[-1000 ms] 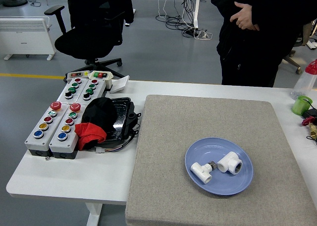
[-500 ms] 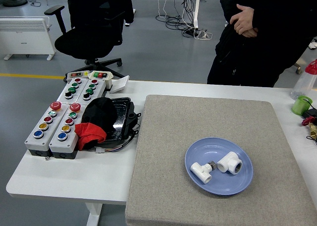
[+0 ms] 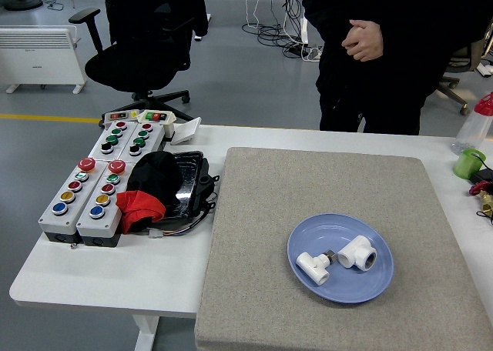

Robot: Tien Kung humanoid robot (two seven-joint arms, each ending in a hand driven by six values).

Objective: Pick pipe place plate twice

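- The person (image 3: 385,51) at the far side of the desk (image 3: 100,278) has shifted to the left since a moment ago, and their hands (image 3: 363,40) are now clasped together in front of them.
- Neither robot hand is in view, so I cannot tell how their fingers stand.
- Two white pipe fittings lie on the blue plate (image 3: 340,284): one fitting (image 3: 314,266) at the left, the other fitting (image 3: 358,252) just beside it to the right.
- The plate rests on a grey mat (image 3: 308,189).
- Button boxes (image 3: 96,189) sit at the desk's left, beside a black-and-red cloth bundle (image 3: 150,189).
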